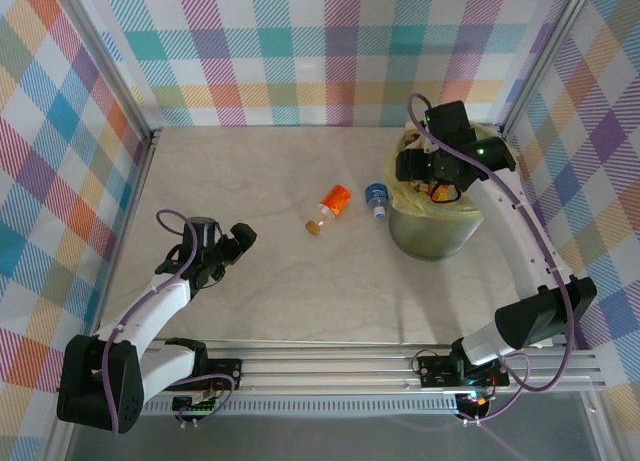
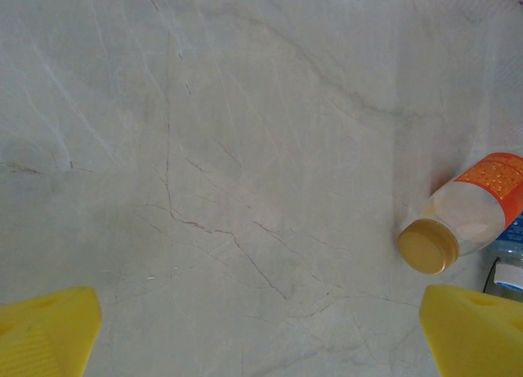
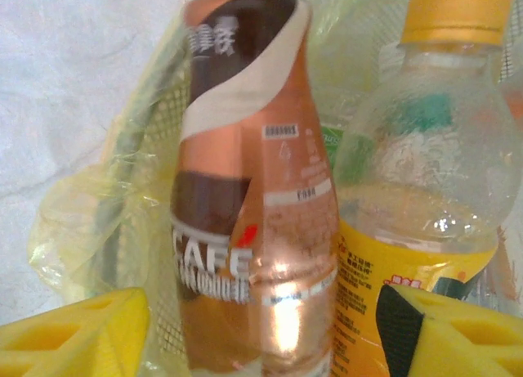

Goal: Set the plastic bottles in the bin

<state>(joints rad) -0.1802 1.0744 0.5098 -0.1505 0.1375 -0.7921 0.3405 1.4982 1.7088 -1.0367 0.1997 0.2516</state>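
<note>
Likely light, crushable, slick: orange-label bottle on table, take mid-body; left gripper jaws spread; right gripper jaws spread around café bottle.

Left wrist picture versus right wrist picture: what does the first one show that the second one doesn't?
Left wrist: an orange-labelled bottle lying on its side on the pale table, tan cap toward the camera, with the edge of a blue-labelled bottle beside it.
Right wrist: a brown coffee bottle and a yellow-labelled bottle, close up against the bin's yellow-green bag.
Both: plastic bottles, and yellow fingers spread apart in the bottom corners, belonging to the left claw and the right claw.
</note>
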